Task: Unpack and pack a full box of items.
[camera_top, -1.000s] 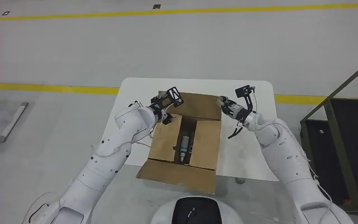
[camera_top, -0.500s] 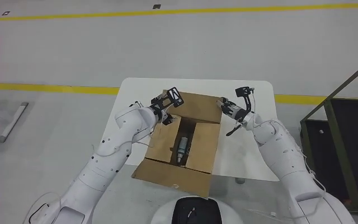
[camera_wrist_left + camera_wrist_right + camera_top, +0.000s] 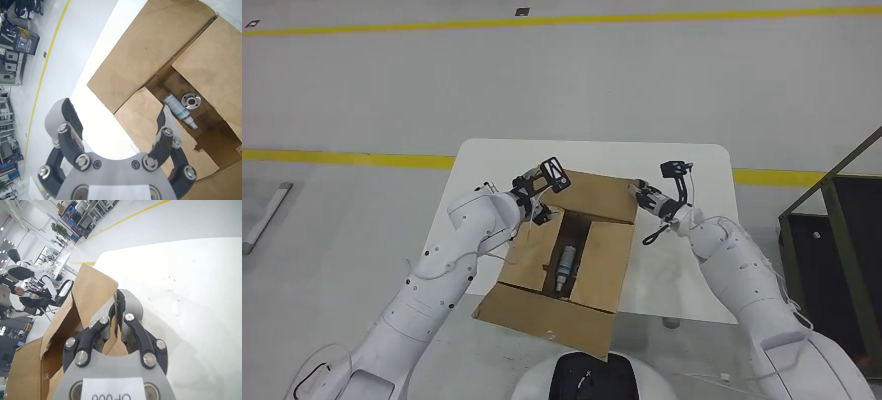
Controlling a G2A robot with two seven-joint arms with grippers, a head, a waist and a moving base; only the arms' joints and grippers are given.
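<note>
An open cardboard box (image 3: 604, 262) sits at the middle of the white table (image 3: 692, 165), its near flap hanging past the table's front edge. Inside lie a white tube (image 3: 564, 263) (image 3: 177, 108) and a round metal flange (image 3: 191, 101). My left gripper (image 3: 545, 180) (image 3: 117, 115) hangs open over the box's far left corner, one fingertip (image 3: 162, 118) by the edge of a side flap. My right gripper (image 3: 644, 192) (image 3: 115, 303) is shut on the corner edge of the far flap (image 3: 597, 192) (image 3: 94, 289).
A strip of bare table lies to the right of the box and along the far edge. A dark metal frame (image 3: 842, 235) stands on the floor beyond the table's right side. Yellow floor lines run behind the table.
The box has turned and slid toward the table's front edge, its near flap hanging farther over. My right gripper has moved slightly inward with the far flap. The left gripper has barely moved.
</note>
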